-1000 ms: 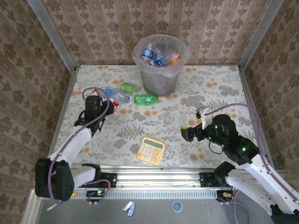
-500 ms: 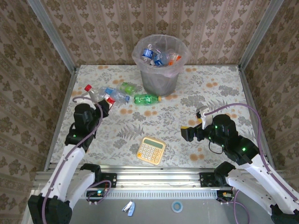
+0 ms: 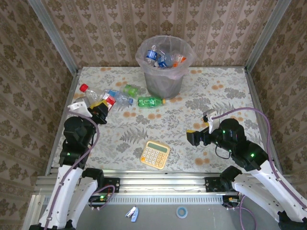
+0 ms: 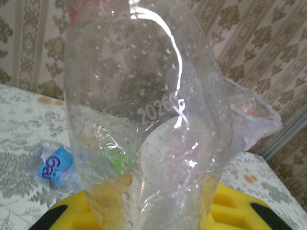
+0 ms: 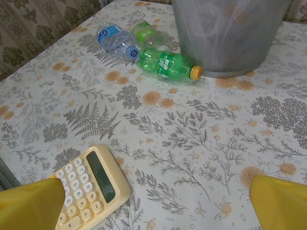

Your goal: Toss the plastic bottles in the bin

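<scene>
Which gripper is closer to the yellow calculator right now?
Right. The right gripper is open just right of the calculator; the left gripper, shut on a clear bottle, is farther away, beyond it to the left.

Bright, even, diffuse light from above; shadows soft & faint, e.g. at base of bin [image 3: 163, 84]. Top view sharp, no clear edge warp. Left wrist: bottle [image 4: 144, 124] v. close, white glare streaks on it, bkgd thru it smeared. Right wrist: table [image 5: 192, 124] crisp, near yellow fingers [image 5: 29, 203] blurred.
</scene>
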Controlling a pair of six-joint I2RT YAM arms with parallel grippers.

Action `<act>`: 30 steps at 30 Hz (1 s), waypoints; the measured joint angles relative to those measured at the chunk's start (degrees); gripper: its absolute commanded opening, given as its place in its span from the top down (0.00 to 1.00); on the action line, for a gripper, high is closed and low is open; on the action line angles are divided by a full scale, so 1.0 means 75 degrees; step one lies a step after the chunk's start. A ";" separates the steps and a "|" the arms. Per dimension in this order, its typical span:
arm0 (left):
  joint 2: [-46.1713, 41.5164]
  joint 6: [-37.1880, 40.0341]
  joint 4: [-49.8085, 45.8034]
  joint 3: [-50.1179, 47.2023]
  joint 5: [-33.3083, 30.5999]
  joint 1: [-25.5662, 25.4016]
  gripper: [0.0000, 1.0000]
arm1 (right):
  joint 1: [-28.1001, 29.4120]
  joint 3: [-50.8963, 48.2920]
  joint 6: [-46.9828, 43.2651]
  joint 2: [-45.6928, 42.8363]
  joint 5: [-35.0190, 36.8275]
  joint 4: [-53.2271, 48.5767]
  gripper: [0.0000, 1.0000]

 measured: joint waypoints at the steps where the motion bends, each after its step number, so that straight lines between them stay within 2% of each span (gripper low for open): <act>1: -0.0055 0.0035 0.0003 0.0073 0.0015 0.0000 0.79 | 0.0000 0.0000 0.0000 -0.0023 0.0000 -0.0003 0.00; 14: -0.0178 0.0463 0.0589 0.0912 0.0017 0.0000 0.79 | 0.0000 0.0000 0.0000 -0.0052 0.0000 -0.0003 0.00; 30: -0.0032 0.0729 0.2451 0.1160 -0.0449 0.0000 0.84 | 0.0000 -0.0032 -0.0003 -0.0052 0.0000 -0.0003 0.00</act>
